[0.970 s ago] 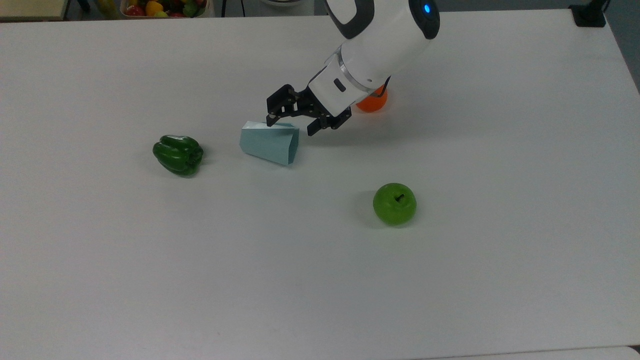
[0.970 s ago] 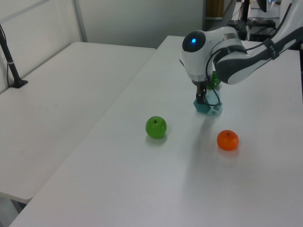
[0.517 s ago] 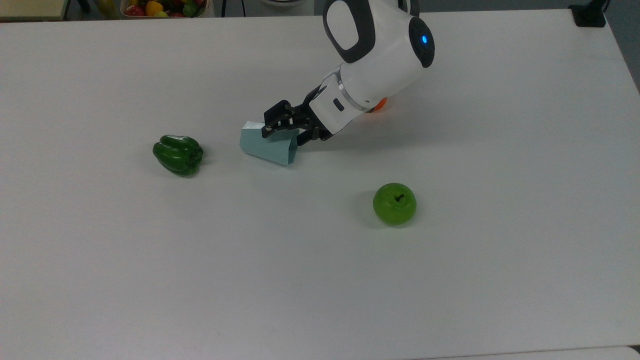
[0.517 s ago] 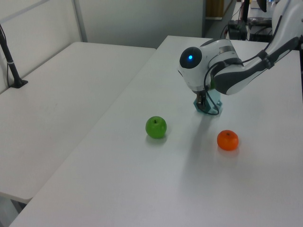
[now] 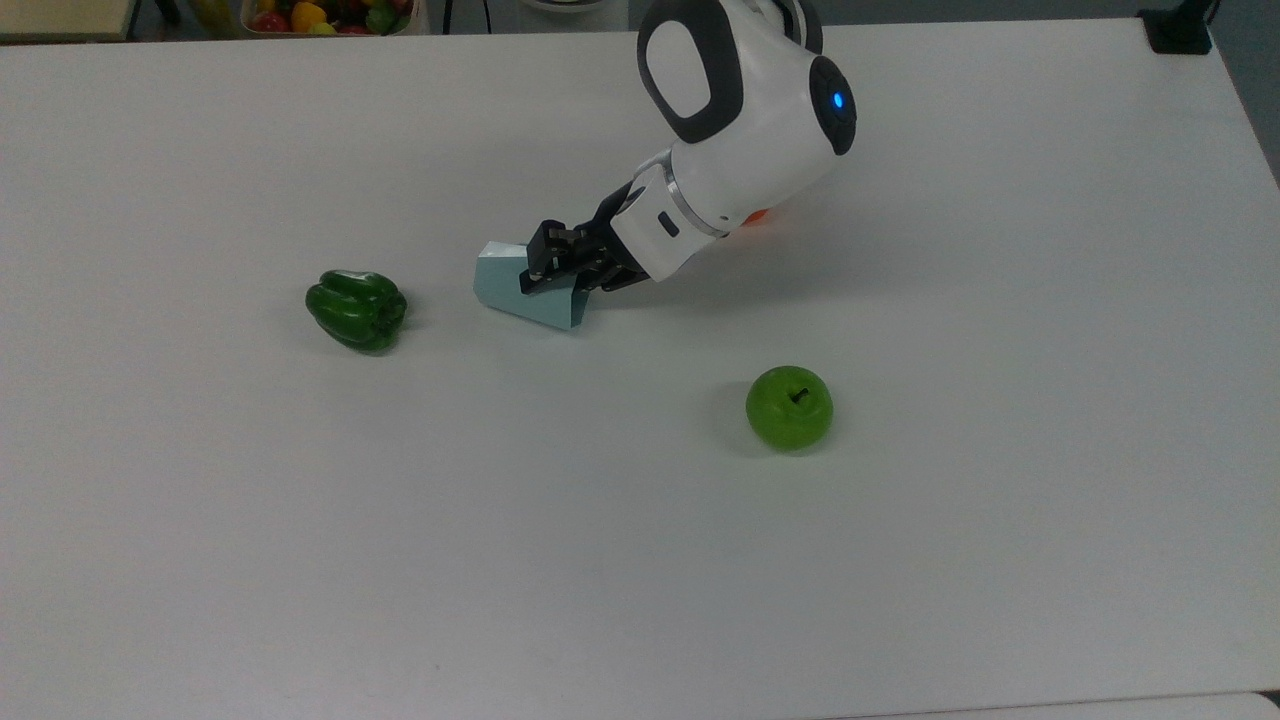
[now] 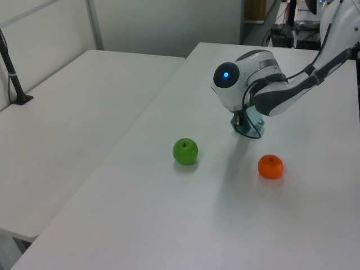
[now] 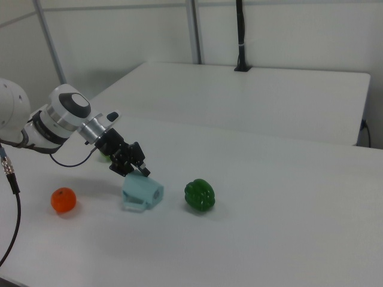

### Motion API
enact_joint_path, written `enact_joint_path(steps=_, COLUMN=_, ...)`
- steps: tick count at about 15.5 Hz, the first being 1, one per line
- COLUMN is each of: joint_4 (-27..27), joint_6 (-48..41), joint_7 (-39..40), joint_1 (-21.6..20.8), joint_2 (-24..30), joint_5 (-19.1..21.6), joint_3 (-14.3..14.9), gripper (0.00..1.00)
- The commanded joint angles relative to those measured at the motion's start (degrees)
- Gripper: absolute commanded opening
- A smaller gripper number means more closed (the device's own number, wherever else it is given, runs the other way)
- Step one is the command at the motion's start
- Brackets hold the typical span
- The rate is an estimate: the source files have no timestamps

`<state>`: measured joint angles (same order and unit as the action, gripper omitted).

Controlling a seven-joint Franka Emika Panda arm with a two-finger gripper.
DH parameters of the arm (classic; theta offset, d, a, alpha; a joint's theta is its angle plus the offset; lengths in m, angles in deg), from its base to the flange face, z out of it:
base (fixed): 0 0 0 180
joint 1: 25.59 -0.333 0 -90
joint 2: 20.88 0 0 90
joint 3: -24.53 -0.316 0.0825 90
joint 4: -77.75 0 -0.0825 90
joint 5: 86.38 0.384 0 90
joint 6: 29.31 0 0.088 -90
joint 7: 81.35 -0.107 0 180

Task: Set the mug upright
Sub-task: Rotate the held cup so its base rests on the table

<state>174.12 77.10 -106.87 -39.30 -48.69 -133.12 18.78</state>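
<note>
Because the mug [image 5: 527,298] lies tipped on its side on the surface [image 5: 640,560], at 3 o'clock from the green pepper [image 5: 357,309] in the top view, the claw [image 5: 563,268] grips its wide rim to lift it.

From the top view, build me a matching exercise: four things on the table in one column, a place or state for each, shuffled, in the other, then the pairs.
Column 1
1. mug
2. green pepper
3. green apple
4. orange

Column 2
A. nearest the top view's bottom edge
B. mostly hidden behind the arm
C. lying on its side, claw at its wide end
D. farthest toward the top view's left

Pairs: 1-C, 2-D, 3-A, 4-B
</note>
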Motion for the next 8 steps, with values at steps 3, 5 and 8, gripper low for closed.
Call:
enact_joint_path(steps=3, joint_4=0.84, joint_6=1.53, joint_7=-0.85, joint_1=-0.18, joint_2=0.82, joint_5=-0.81, joint_3=0.48, gripper=0.2)
enact_joint_path(steps=5, joint_4=0.49, joint_6=1.53, joint_7=-0.94, joint_1=0.0, joint_2=1.26, joint_5=-0.2, joint_3=0.48, gripper=0.16)
enact_joint_path(steps=8, joint_4=0.4, joint_6=1.61, joint_7=-1.02, joint_1=0.26, joint_2=1.79, joint_5=0.59, joint_3=0.48, gripper=0.04)
